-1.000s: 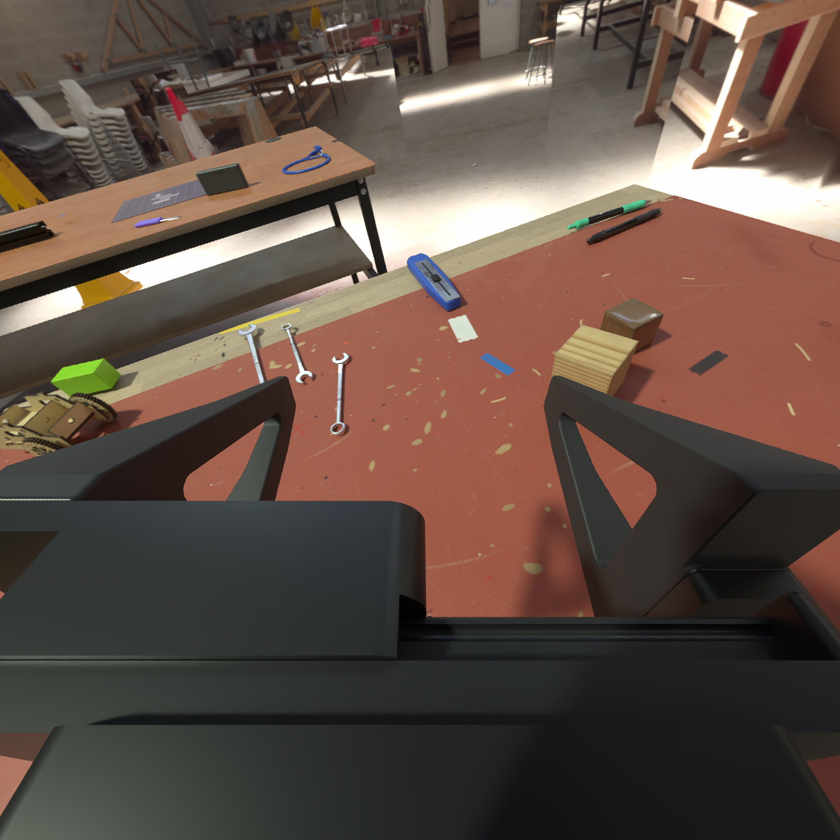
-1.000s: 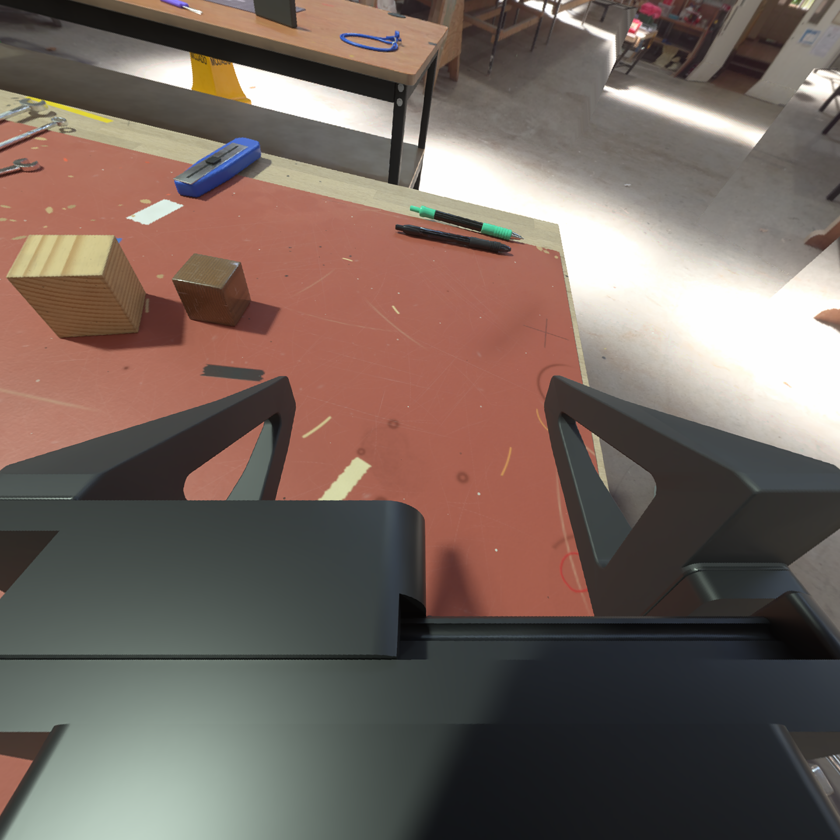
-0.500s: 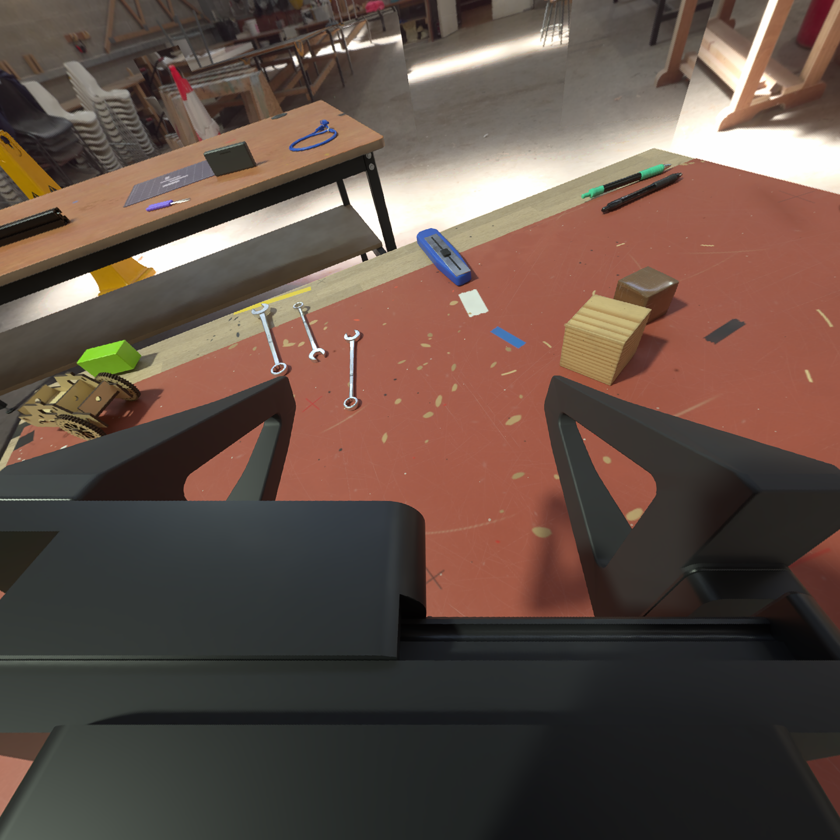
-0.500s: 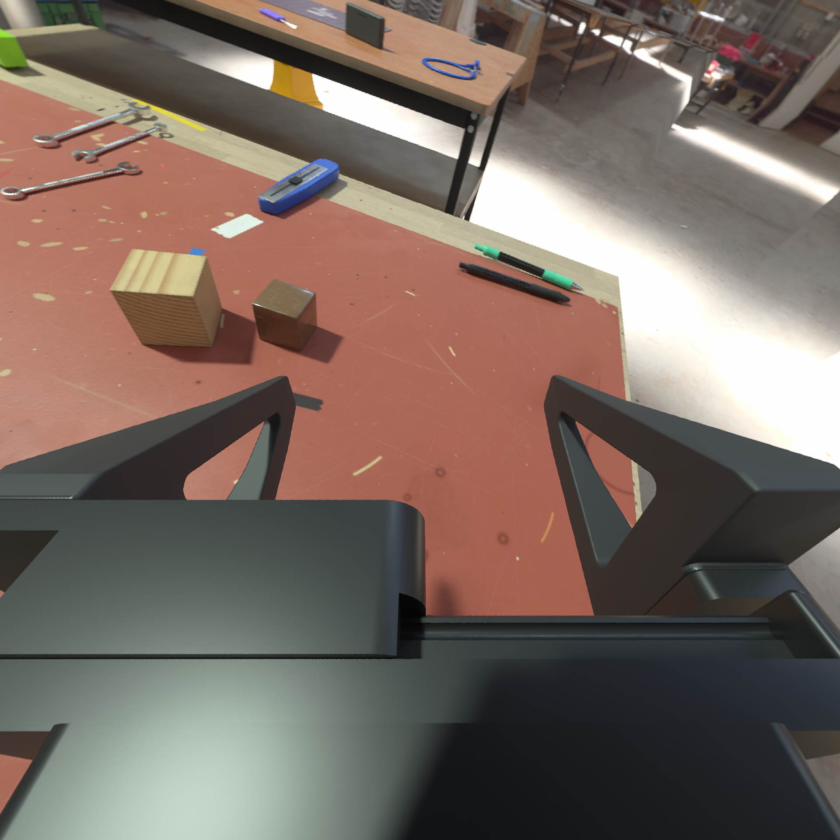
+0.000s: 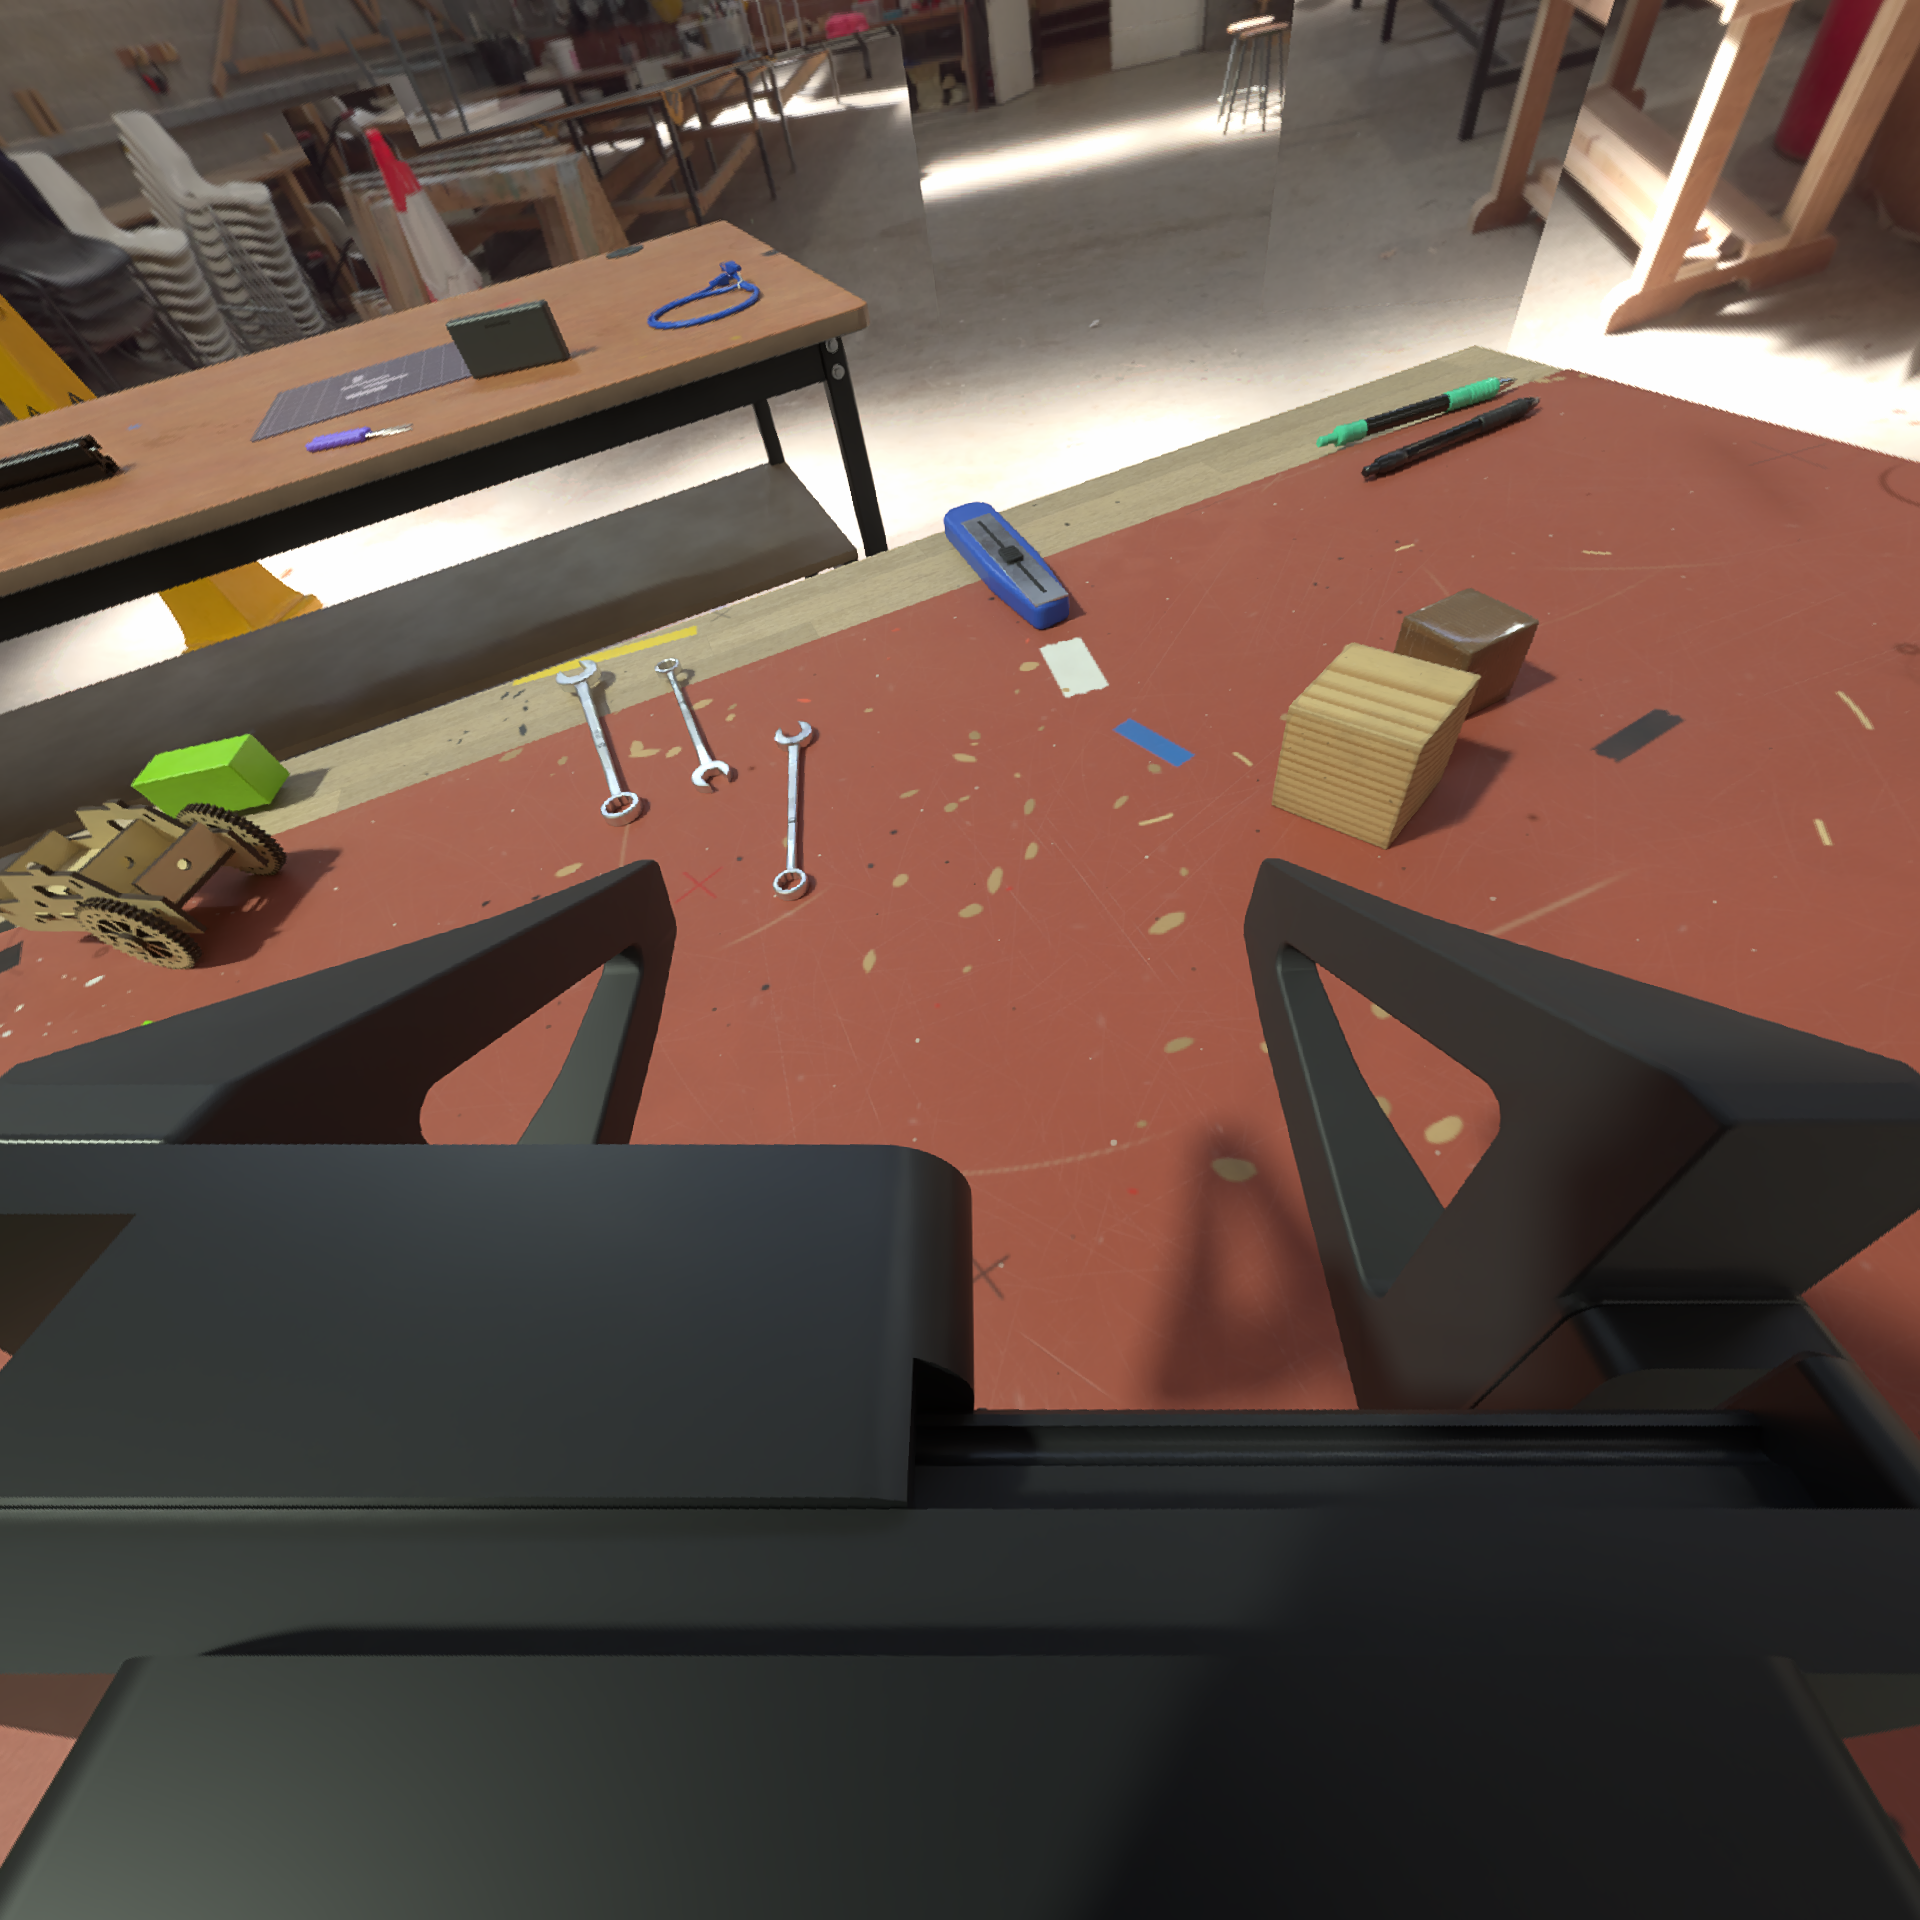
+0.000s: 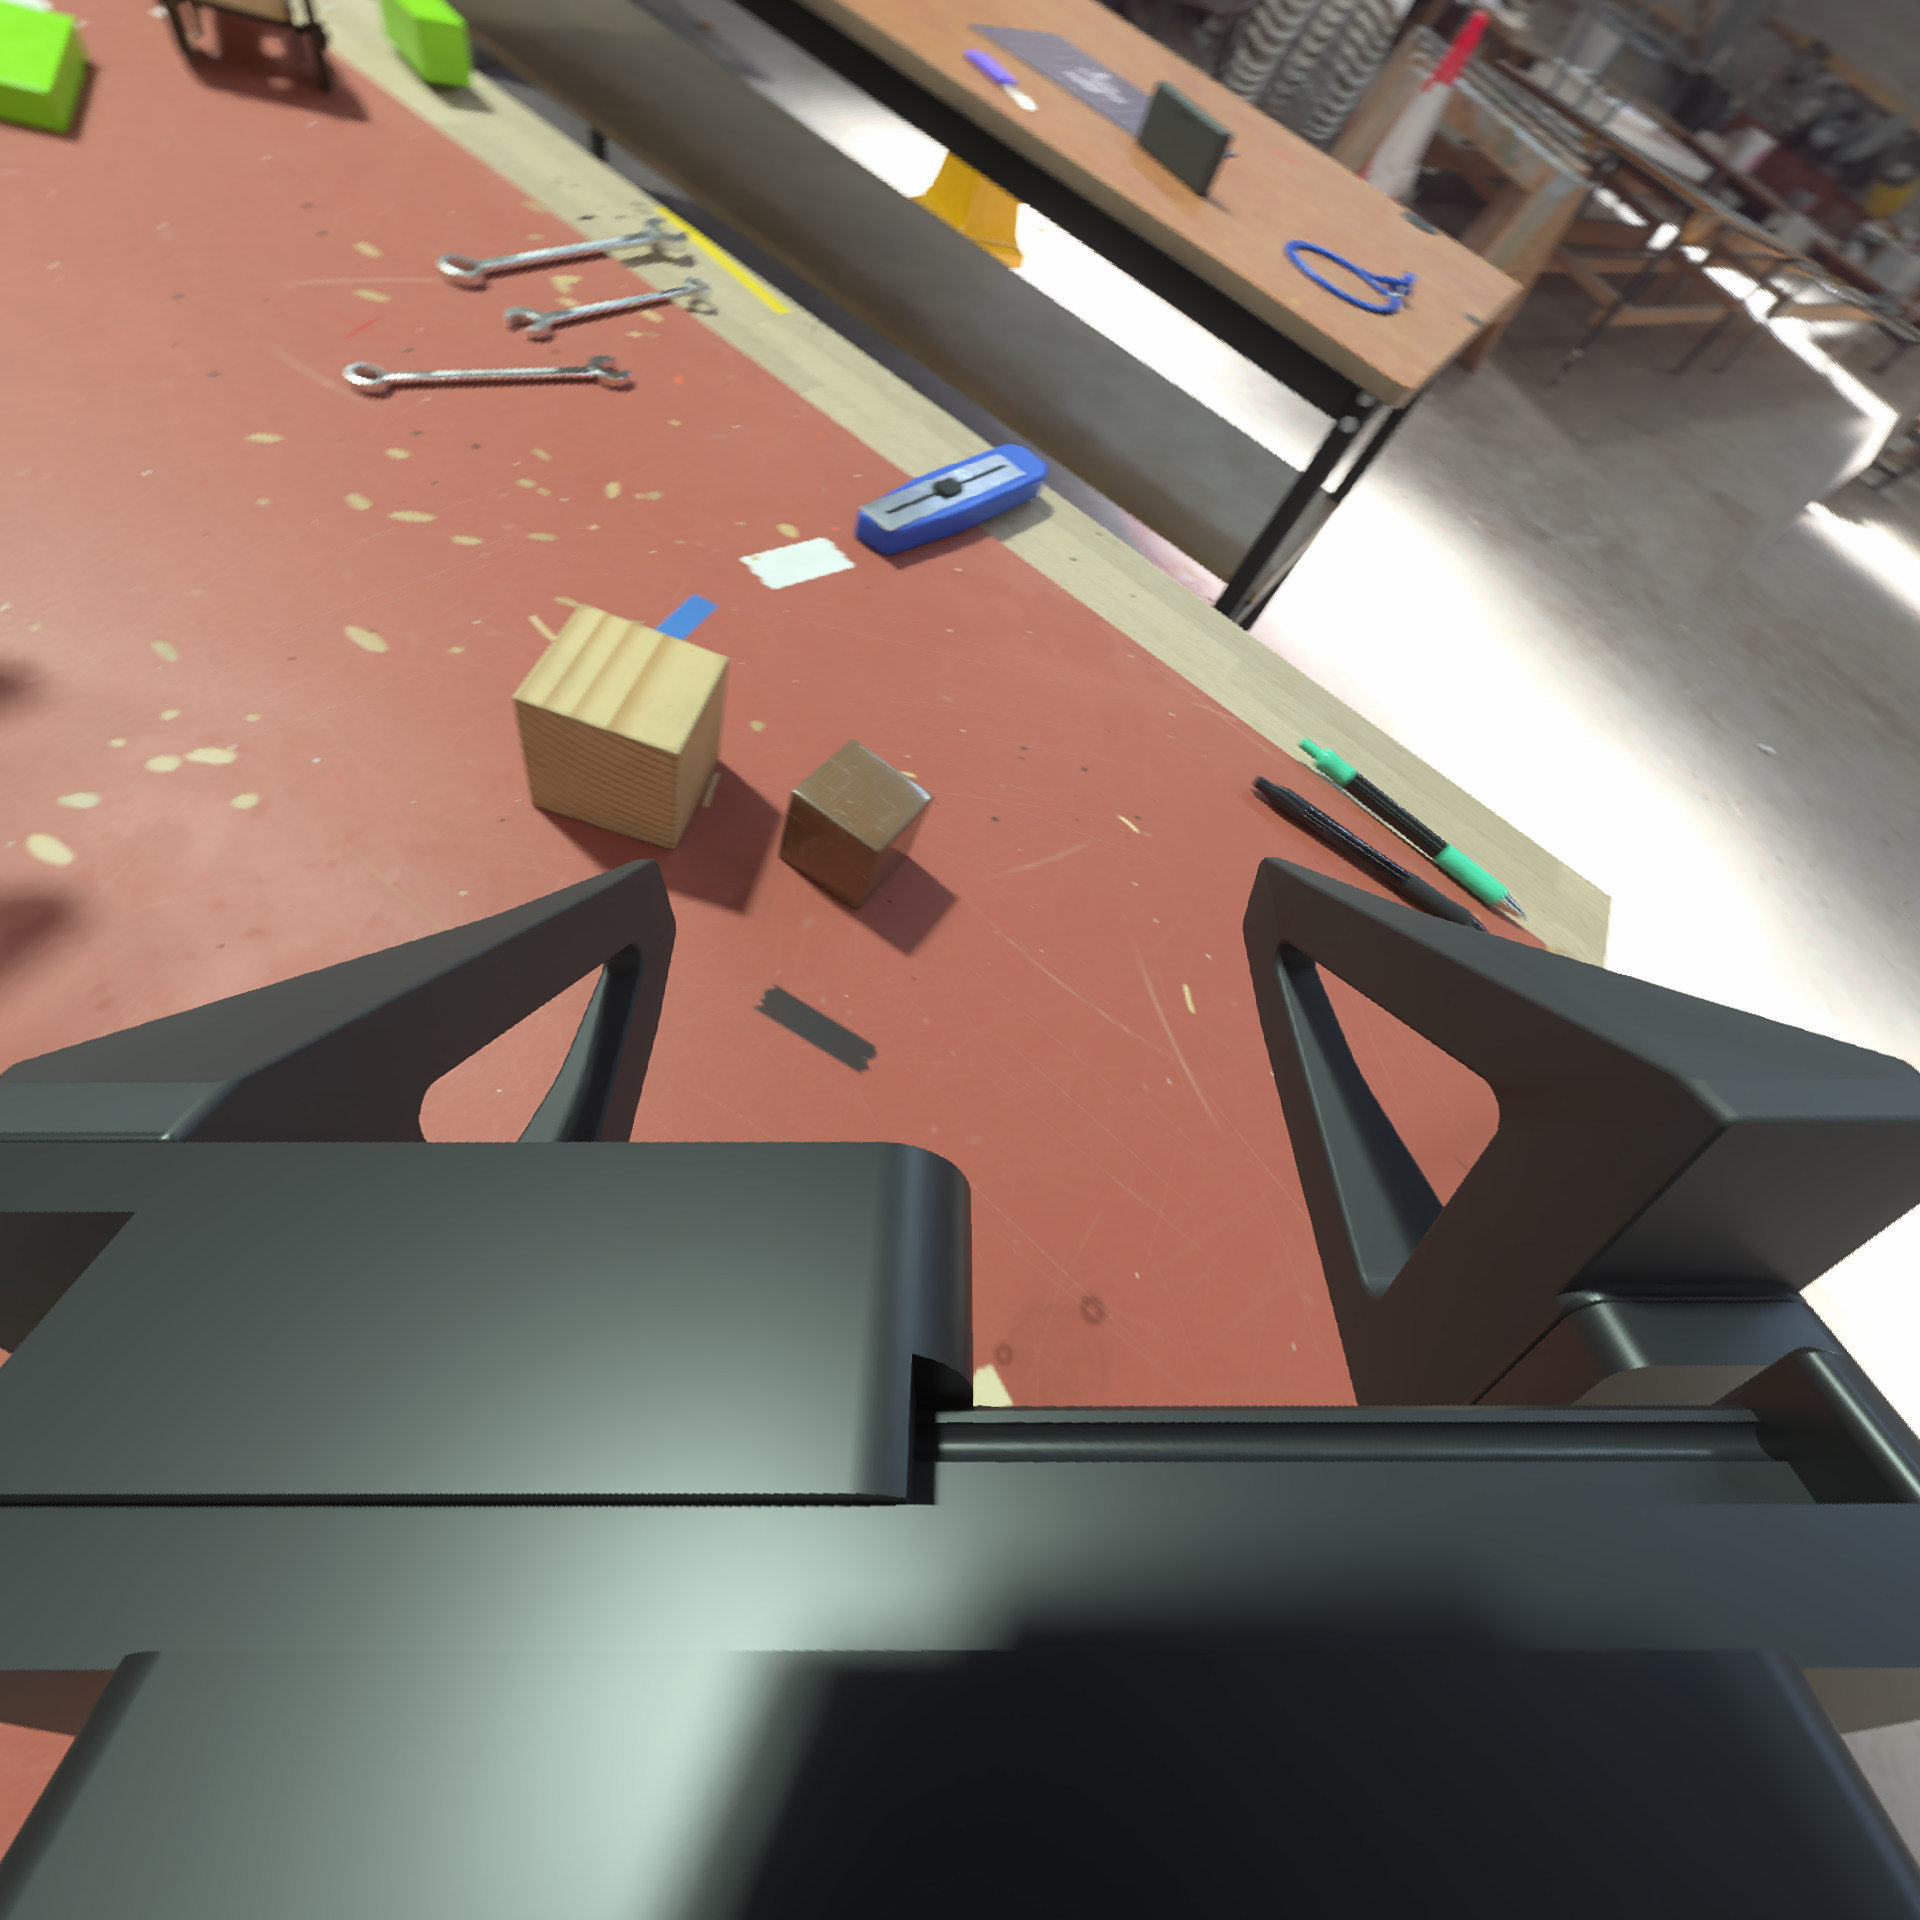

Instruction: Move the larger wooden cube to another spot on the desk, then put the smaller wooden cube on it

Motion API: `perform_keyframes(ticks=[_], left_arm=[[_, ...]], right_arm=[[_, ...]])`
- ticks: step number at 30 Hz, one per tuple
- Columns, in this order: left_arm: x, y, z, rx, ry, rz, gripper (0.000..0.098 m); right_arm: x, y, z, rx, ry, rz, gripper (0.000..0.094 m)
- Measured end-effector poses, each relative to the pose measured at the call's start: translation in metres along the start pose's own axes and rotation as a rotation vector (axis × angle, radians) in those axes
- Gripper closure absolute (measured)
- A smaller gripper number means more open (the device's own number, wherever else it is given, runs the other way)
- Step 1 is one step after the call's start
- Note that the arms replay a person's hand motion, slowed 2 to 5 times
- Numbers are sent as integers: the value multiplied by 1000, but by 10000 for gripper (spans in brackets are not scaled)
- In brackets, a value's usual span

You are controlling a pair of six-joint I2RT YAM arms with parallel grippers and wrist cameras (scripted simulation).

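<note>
The larger wooden cube (image 5: 1366,743) is pale and striped. It sits on the red desk mat, right of centre in the left wrist view, and also shows in the right wrist view (image 6: 623,722). The smaller wooden cube (image 5: 1467,644) is dark brown and stands just behind it, close beside it but apart (image 6: 854,821). My left gripper (image 5: 956,883) is open and empty, above the mat, left of and short of both cubes. My right gripper (image 6: 956,883) is open and empty, with the small cube just beyond the gap between its fingers.
Three wrenches (image 5: 691,769) lie at the left. A blue utility knife (image 5: 1006,564) and two pens (image 5: 1429,426) lie near the far edge of the desk. A wooden gear model (image 5: 135,883) and a green block (image 5: 208,774) stand far left. Tape scraps (image 6: 816,1029) lie on the mat.
My right gripper has swung left and tilted, so both cubes moved from the left of its view toward the middle. My left gripper has shifted slightly. The cubes have not moved.
</note>
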State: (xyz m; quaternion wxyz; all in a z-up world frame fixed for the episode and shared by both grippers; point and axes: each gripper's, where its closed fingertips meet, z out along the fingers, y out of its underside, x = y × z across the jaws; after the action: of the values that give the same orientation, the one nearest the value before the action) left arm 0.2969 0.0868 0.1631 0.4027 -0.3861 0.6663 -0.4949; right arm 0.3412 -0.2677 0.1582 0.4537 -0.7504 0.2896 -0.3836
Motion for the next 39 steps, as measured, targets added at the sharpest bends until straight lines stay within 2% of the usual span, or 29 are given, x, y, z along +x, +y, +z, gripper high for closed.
perform_keyframes(ticks=[7,15,23,29,39], left_arm=[[-6,6,-2,-7,-3,-11,38],[-16,4,-7,-8,-29,-18,38],[-18,4,-11,-11,-33,-19,38],[-17,4,-14,-14,-30,-15,38],[-18,5,-16,-17,-27,-13,38]], right_arm=[[-30,-9,27,-48,-196,-178,0],[-74,-12,52,-120,-529,-481,0],[-98,-7,85,-250,-753,-710,0],[-108,1,110,-350,-859,-834,0],[-116,24,137,-538,-962,-979,1]])
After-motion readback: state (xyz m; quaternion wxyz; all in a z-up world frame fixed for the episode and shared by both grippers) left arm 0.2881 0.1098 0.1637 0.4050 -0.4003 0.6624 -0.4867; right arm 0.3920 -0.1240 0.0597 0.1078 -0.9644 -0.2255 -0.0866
